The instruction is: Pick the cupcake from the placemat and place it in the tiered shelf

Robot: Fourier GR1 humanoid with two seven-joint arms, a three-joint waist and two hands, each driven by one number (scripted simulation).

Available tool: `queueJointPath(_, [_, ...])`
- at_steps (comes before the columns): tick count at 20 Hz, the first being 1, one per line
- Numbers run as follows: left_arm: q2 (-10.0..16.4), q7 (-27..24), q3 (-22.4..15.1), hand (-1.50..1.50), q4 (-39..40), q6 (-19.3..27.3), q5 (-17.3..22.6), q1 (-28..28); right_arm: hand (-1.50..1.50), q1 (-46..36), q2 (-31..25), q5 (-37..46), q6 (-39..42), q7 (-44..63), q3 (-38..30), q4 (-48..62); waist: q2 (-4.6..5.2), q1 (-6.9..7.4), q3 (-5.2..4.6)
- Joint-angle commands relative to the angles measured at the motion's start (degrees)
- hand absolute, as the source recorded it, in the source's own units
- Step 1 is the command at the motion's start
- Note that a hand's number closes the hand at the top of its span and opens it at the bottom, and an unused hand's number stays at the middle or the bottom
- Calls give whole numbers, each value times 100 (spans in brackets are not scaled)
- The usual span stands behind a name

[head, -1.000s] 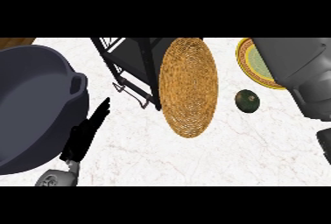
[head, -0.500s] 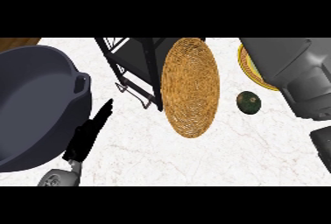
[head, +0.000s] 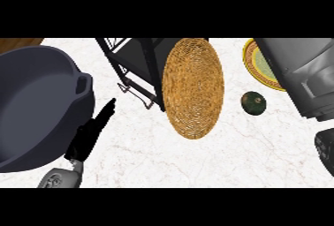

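The oval woven placemat (head: 193, 88) lies in the middle of the counter, and no cupcake shows on it. The black wire tiered shelf (head: 138, 66) stands just left of it, partly under its edge. My left hand (head: 91, 132) rests open on the counter below the shelf, fingers straight and pointing up beside the pan. My right forearm (head: 303, 70) fills the upper right. Only a black sliver of my right hand (head: 326, 152) shows at the right edge, and what it holds, if anything, is hidden.
A large dark pan (head: 32, 106) fills the left side. A dark green round object (head: 253, 102) sits right of the placemat. A yellow-rimmed plate (head: 256, 66) at the top right is partly covered by my right forearm. White marble counter (head: 215, 159) spreads below.
My right forearm has shifted a little across the plate, and the black hand now shows lower at the right edge. The left hand, placemat and shelf have stayed put.
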Motion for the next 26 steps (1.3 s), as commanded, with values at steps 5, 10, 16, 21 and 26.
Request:
queueJointPath(5, [74, 17, 96, 0, 18, -72, 56, -33, -150, 257, 670, -1071, -1182, -79, -1136, 64, 187, 108, -154])
queueJointPath(10, [-66, 56, 16, 0, -65, 51, 4, 98, -150, 208, 24, -1303, -1827, 61, -1471, -92, 186, 23, -156])
queueJointPath(16, [33, 37, 110, 0, -134, 0, 61, 213, -150, 590, -998, -1252, -1875, 329, -1509, -4, 233, -35, -151])
queueJointPath(21, [54, 188, 156, 0, -249, 24, 51, -7, -150, 894, -1588, -1230, -1129, 154, -1483, -54, 270, -21, -134])
queueJointPath(26, [1, 64, 108, 0, -193, 63, -1, 154, -150, 1197, -2099, -1174, -399, -111, -1439, -86, 287, 36, -129])
